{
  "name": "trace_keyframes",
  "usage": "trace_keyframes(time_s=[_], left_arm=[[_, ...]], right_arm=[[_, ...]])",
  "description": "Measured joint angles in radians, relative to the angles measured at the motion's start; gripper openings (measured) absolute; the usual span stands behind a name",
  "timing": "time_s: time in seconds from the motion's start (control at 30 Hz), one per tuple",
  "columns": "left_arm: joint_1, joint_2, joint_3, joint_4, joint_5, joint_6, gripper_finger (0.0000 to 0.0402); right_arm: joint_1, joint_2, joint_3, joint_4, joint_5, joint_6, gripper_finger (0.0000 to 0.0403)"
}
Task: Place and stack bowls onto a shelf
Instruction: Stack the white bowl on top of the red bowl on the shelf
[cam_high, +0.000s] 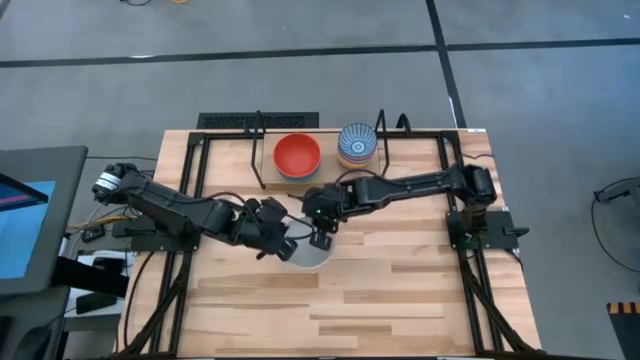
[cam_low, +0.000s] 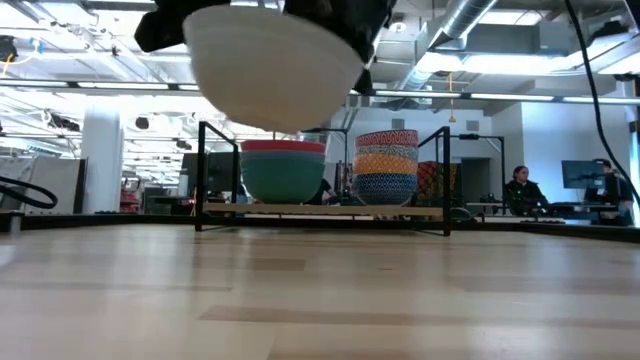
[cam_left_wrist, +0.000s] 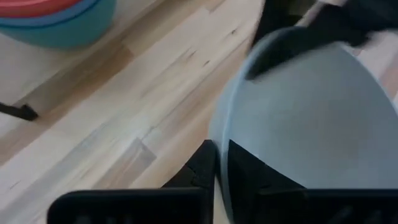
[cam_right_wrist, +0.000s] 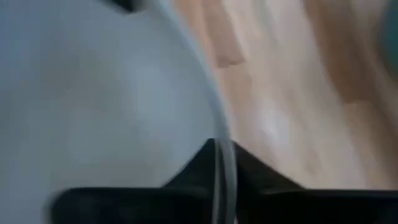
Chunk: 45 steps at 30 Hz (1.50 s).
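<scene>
The desk (cam_high: 400, 290) carries the shelf (cam_high: 420, 165) beyond both tools, with a red-topped stack (cam_high: 297, 153) and a patterned stack (cam_high: 357, 143) on it. The white bowl (cam_low: 270, 65) hangs clear of the desk, mouth up; being round, it has no long axis. The left tool (cam_left_wrist: 216, 163) and right tool (cam_right_wrist: 219, 163) each pinch its rim, on opposite sides. This looks like a mid-air handover; next, one tool should release and the other carry it to a stack.
</scene>
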Motion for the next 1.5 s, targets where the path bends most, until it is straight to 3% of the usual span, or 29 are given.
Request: trace_keyframes(time_s=[0.07, 0.33, 0.63, 0.83, 0.93, 1.2, 1.5], left_arm=[[0.016, 0.0, 0.002, 0.009, 0.014, -0.002, 0.0016], [0.124, -0.093, 0.002, 0.002, 0.011, 0.095, 0.0091], [0.22, -0.36, 0.0, 0.003, -0.167, 0.368, 0.016], [0.304, -0.437, -0.004, 0.012, -0.185, 0.514, 0.0161], [0.352, -0.436, -0.004, 0.012, -0.158, 0.565, 0.0161], [0.476, -0.389, -0.006, -0.007, -0.043, 0.59, 0.016], [0.521, -0.321, -0.006, -0.006, 0.023, 0.623, 0.016]], right_arm=[[-0.014, 0.0, -0.002, 0.0, 0.001, -0.006, 0.0024], [-0.151, 0.001, 0.083, -0.067, 0.006, -0.109, 0.0024], [-0.416, 0.001, 0.203, 0.001, 0.044, -0.183, 0.0024], [-0.572, 0.035, 0.215, 0.121, -0.132, -0.137, 0.0024], [-0.594, 0.087, 0.237, 0.124, -0.141, -0.129, 0.0024], [-0.58, 0.216, 0.404, -0.082, -0.148, -0.097, 0.0024], [-0.57, 0.276, 0.432, -0.109, -0.176, -0.101, 0.0052]])
